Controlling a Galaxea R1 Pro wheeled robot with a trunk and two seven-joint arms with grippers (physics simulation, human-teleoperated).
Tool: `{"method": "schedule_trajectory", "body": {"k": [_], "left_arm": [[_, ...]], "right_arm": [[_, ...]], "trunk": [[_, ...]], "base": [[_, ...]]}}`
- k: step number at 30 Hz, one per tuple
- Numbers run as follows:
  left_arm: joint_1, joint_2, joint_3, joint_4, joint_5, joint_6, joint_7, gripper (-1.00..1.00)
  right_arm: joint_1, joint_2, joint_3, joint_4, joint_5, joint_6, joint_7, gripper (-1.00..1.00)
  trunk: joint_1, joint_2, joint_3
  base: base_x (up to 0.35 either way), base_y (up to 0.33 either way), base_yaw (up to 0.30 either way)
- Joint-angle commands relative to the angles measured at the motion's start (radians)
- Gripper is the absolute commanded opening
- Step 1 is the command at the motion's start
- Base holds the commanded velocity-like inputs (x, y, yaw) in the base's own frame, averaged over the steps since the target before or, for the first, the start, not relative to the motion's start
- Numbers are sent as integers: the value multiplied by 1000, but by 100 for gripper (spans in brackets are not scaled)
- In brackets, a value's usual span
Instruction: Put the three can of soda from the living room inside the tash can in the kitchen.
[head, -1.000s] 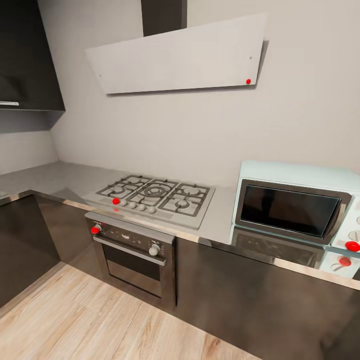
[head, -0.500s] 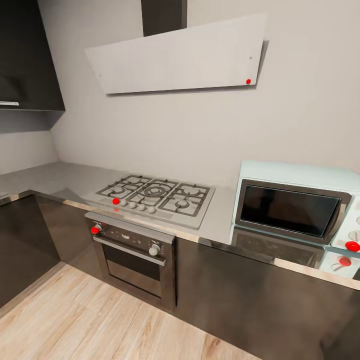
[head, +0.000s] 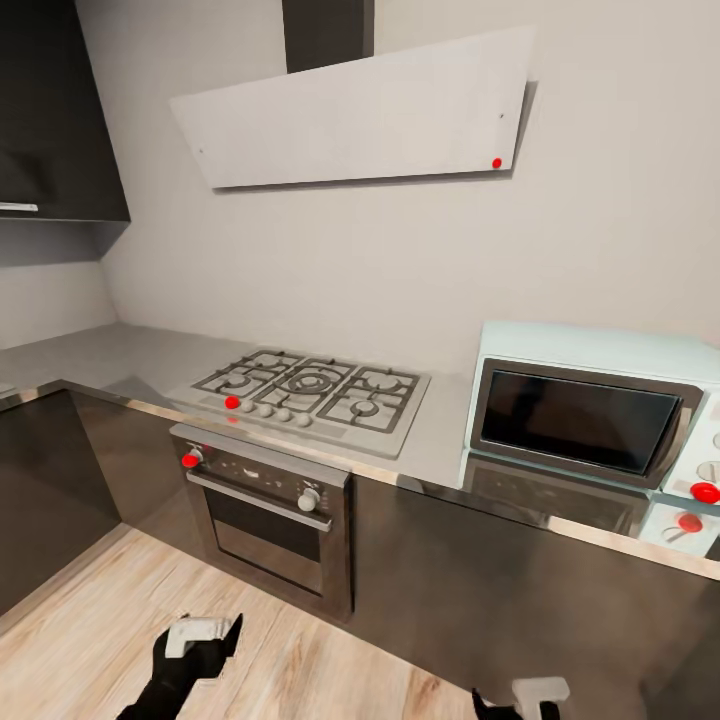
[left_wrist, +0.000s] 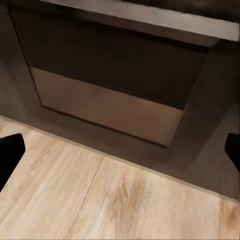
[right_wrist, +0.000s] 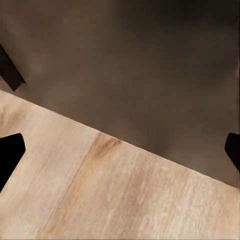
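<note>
Against the frames of a second and half a second earlier, the kitchen view had not shifted; what changed was that both arms had risen into the near edge of the head view, where none showed before. We read this as the robot readying its arms while standing in the kitchen; no soda can and no trash can were to be seen, and neither hand carried anything, so we judged the fetching from the living room as not yet under way or between trips.

Left hand (head: 205, 634) stood low at near left, over the wood floor (head: 130, 620), just in front of the oven (head: 268, 520); its forearm rose from the bottom edge; in the left wrist view its dark fingertips (left_wrist: 10, 155) sat at opposite edges of the picture, well apart, nothing between them but floor and the oven door.

Right hand (head: 525, 698) barely cleared the bottom edge at near right, before the dark cabinets (head: 520, 600); its fingertips (right_wrist: 10, 152) likewise stood wide apart, empty, with floor and cabinet front between them.

On the countertop (head: 440, 440): gas hob (head: 312, 392) at centre, pale microwave (head: 600, 410) at right; white hood (head: 355, 115) on the far wall.
</note>
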Motion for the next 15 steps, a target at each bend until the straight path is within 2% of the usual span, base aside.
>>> {"method": "schedule_trajectory", "body": {"k": [1, 6, 7, 9, 12, 13, 15], "left_arm": [[3, 0, 6, -57, 10, 0, -8, 100], [7, 1, 12, -174, 23, 0, -26, 100], [29, 1, 14, -251, 26, -3, -34, 100], [73, 2, 20, -289, 27, -28, -37, 100], [117, 1, 32, -303, 26, -102, -41, 100], [149, 1, 37, -284, 22, -205, -45, 100], [162, 1, 40, -244, 24, -272, -47, 100]], "right_arm": [[1, 0, -1, -106, 1, 50, 21, 100], [17, -8, -9, -369, 2, 184, 116, 100], [28, -16, -38, -504, 0, 264, 167, 100], [32, -19, -72, -553, -2, 289, 188, 100], [34, -21, -96, -578, -3, 289, 201, 100], [35, -22, -114, -584, -4, 234, 208, 100], [37, -24, -125, -572, -4, 168, 210, 100]], "trunk": [[0, 0, 0], [0, 0, 0], [0, 0, 0], [0, 0, 0], [0, 0, 0], [0, 0, 0], [0, 0, 0]], "base": [[0, 0, 0], [0, 0, 0], [0, 0, 0], [0, 0, 0], [0, 0, 0], [0, 0, 0], [0, 0, 0]]}}
